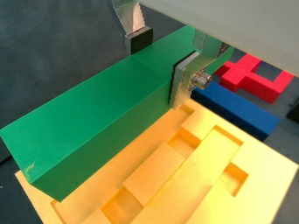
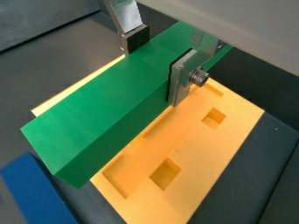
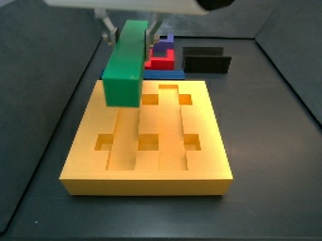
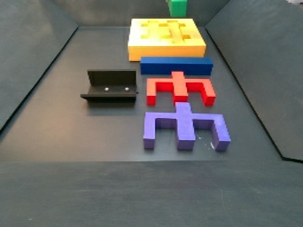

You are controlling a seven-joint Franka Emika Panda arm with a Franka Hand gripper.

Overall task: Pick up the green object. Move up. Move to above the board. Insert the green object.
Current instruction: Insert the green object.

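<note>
The long, plain green rectangular bar (image 3: 126, 61) is clamped across its width by the end effector (image 1: 162, 61) and held lengthwise above the large yellow-orange grooved board (image 3: 147, 165) — toward its 9 o'clock groove in a side view — so that lowering should seat it.

In a wrist view, the gripper (image 1: 159, 59) clamps the green object (image 1: 100, 118) between its silver fingers (image 1: 184, 77), the bar held above the board (image 1: 198, 179). A blue block (image 1: 243, 109) and a red block (image 1: 257, 77) lie beyond the board's edge.
</note>
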